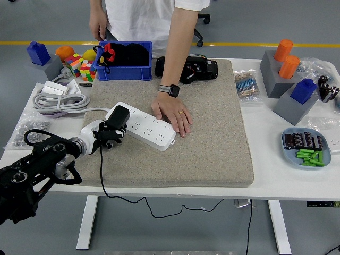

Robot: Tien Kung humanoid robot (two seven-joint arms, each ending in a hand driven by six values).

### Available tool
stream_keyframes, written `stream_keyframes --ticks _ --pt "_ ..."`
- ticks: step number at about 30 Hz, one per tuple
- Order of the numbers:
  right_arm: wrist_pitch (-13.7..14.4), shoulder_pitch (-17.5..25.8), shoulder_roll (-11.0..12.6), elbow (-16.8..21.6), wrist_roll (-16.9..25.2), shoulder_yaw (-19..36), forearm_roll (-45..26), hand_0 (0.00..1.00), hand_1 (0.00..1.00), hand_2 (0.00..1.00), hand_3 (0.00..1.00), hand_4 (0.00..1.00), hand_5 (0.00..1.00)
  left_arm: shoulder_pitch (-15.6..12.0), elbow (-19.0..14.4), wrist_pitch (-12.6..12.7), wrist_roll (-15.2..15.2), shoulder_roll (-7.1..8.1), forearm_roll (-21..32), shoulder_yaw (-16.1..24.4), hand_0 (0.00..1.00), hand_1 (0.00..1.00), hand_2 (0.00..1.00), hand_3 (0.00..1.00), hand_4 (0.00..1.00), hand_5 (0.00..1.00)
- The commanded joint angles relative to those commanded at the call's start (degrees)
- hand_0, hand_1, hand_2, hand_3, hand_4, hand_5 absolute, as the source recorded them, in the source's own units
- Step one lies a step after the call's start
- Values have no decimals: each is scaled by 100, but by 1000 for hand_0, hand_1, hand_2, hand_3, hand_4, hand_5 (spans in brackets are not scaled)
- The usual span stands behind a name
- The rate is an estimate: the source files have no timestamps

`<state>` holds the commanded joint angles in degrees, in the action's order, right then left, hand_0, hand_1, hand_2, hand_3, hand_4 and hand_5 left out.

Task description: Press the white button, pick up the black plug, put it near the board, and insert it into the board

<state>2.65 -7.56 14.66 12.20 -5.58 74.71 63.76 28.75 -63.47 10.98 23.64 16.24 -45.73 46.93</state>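
Observation:
A white power strip (144, 126) lies slantwise on the grey mat (212, 133). My left hand (106, 134) is shut on the black plug (118, 116), holding it over the strip's left end, touching or just above the sockets. The plug's black cable (99, 170) hangs down over the table's front edge. A person's hand (171, 112) lies flat on the strip's right part, steadying it. I cannot make out the white button. My right arm is out of view.
A blue bin (125, 61) with dark items stands at the back left, a black device (191, 69) beside it. A coiled grey cable (58, 101) and colour cubes (79, 66) lie left. Grey blocks with orange and blue caps (289, 74) and a parts dish (305, 147) stand right.

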Motion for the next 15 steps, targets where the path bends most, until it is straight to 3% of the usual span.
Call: stream_keyframes --ticks 15 --pt "0 -15 -5 3 1 26 -7 616 590 584 583 653 388 229 48 -249 182 91 51 -175 232 287 313 546 548 2"
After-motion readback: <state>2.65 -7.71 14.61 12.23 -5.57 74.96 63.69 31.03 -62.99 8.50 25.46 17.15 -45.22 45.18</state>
